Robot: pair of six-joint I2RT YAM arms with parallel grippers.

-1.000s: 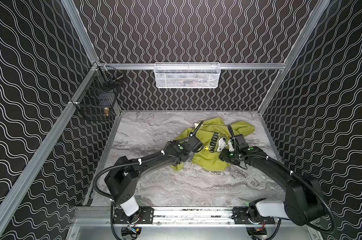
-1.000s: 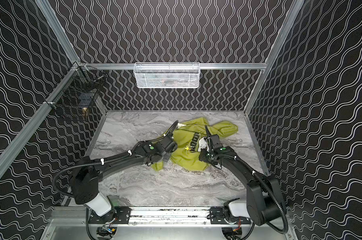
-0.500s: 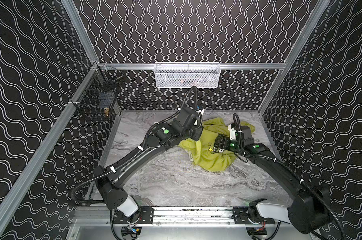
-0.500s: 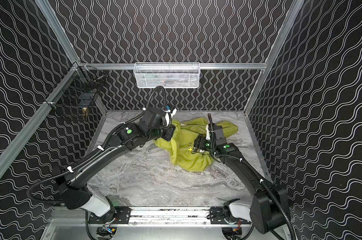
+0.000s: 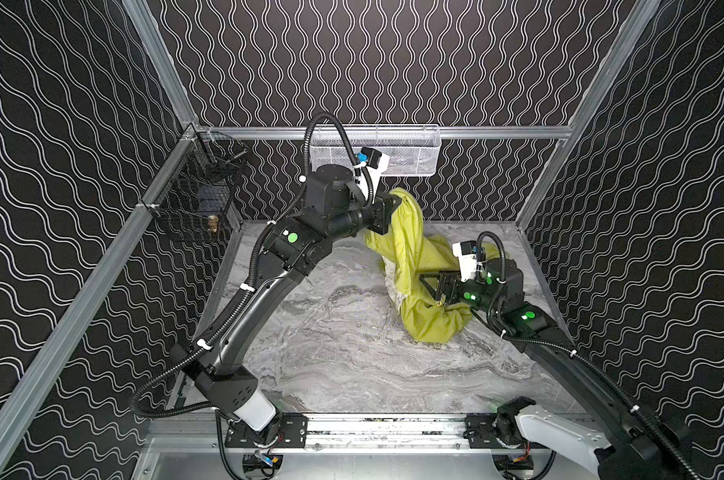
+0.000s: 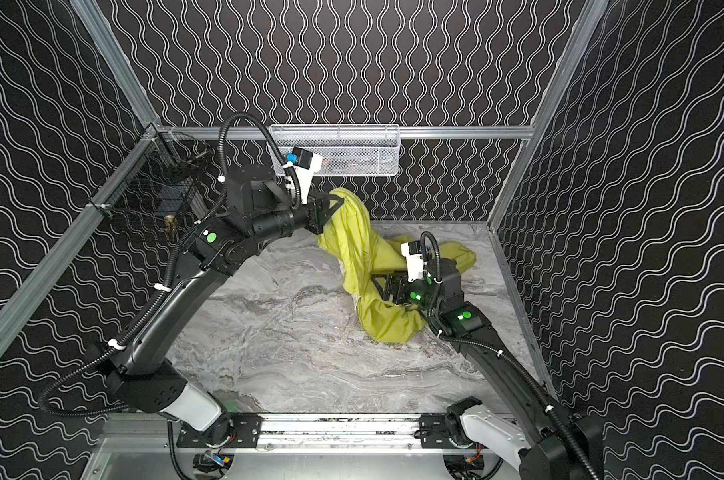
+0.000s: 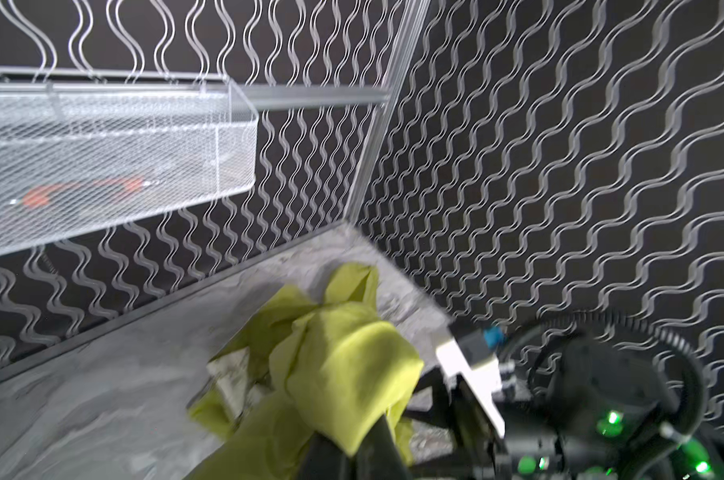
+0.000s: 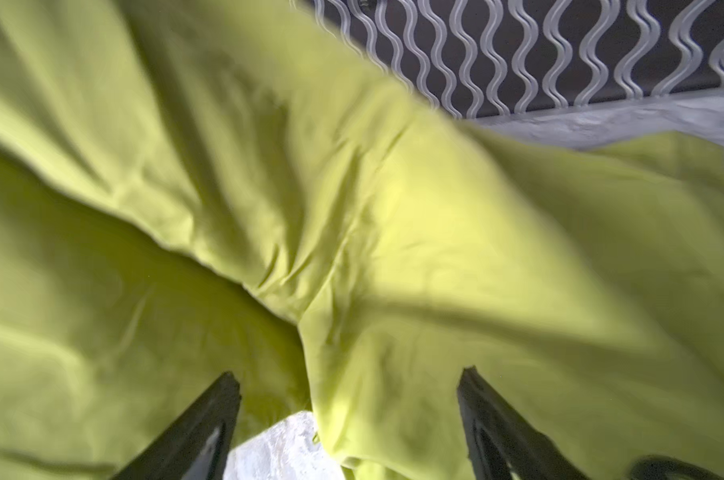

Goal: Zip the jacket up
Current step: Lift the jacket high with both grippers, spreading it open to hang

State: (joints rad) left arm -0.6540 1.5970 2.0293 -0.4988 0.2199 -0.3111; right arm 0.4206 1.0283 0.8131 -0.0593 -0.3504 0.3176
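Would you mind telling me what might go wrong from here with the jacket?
The left gripper grips one fold of the raised jacket, so the hanging fabric might slip free. The right gripper stands open facing bunched cloth with no zipper in sight, so it may grab the wrong layer.

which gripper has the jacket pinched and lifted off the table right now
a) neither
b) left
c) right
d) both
b: the left gripper is shut on a fold of the jacket and holds it raised near the back wall, while the right gripper sits low beside the fabric with its jaws spread wide and gripping nothing.
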